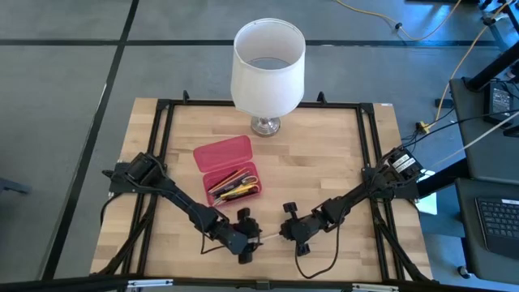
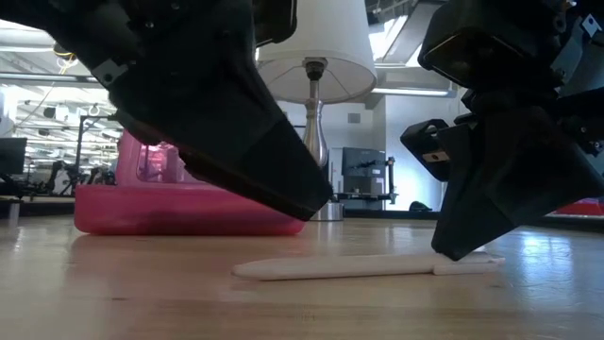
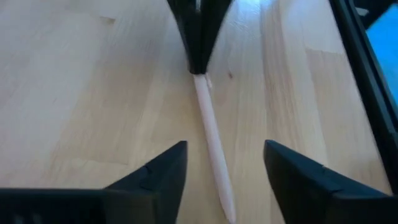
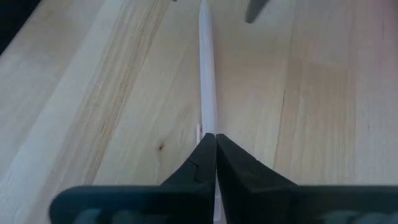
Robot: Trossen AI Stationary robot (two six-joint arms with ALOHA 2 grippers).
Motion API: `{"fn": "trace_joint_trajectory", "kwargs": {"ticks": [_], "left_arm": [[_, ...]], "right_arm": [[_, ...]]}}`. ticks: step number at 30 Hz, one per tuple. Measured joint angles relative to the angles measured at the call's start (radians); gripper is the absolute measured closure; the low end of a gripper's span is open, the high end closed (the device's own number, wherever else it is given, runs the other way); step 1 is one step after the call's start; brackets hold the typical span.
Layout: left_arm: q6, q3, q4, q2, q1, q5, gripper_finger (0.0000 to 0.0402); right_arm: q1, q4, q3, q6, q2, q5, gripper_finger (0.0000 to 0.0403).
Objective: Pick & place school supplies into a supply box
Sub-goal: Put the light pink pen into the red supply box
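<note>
We see a pale, planked wooden table (image 1: 324, 154) with a smooth, faintly glossy finish. The translucent red-pink plastic supply box (image 1: 227, 168) looks glossy. A slim off-white pen (image 3: 211, 134) appears smooth and matt. The white lampshade (image 1: 268, 69) looks like matt fabric; its metal base (image 1: 265, 126) shines.

table (image 1: 340, 154): supply box (image 1: 227, 169) left of centre, lid lying open behind it, pens and pencils (image 1: 233, 188) inside | lamp (image 1: 268, 69) behind box at far edge | pale pen (image 2: 363, 266) flat on table at near edge, between left gripper (image 1: 250, 235) and right gripper (image 1: 289, 230) | right gripper tip at pen's end
</note>
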State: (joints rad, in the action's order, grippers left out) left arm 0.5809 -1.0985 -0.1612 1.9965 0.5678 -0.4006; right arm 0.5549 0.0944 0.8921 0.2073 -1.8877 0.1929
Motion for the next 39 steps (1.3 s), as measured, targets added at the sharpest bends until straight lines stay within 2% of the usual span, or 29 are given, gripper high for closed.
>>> {"fn": "trace_joint_trajectory", "kwargs": {"ticks": [5,13,15,20,26,32,39], "left_arm": [[0.045,0.000,0.000,0.000,0.000,-0.025,0.0160],[0.106,0.000,-0.037,0.000,0.000,-0.032,0.0159],[0.105,0.000,-0.060,0.000,0.004,-0.081,0.0159],[0.005,0.000,-0.075,0.004,0.062,-0.311,0.0159],[-0.030,0.001,-0.086,0.008,0.128,-0.414,0.0160],[-0.057,0.064,-0.284,0.043,0.152,-0.447,0.0160],[-0.134,0.078,-0.505,0.165,0.151,-0.472,0.0160]], "right_arm": [[0.000,0.000,0.000,0.000,0.000,0.000,0.0390],[0.000,0.001,0.000,0.000,0.000,0.016,0.0389],[0.000,0.001,0.000,0.000,0.000,0.018,0.0389],[0.000,0.000,0.000,0.001,0.000,0.020,0.0389],[0.000,0.001,0.000,0.000,0.000,0.021,0.0389],[0.000,0.007,0.000,0.001,0.000,0.023,0.0389],[0.000,0.011,0.000,0.001,0.000,0.024,0.0389]]}}
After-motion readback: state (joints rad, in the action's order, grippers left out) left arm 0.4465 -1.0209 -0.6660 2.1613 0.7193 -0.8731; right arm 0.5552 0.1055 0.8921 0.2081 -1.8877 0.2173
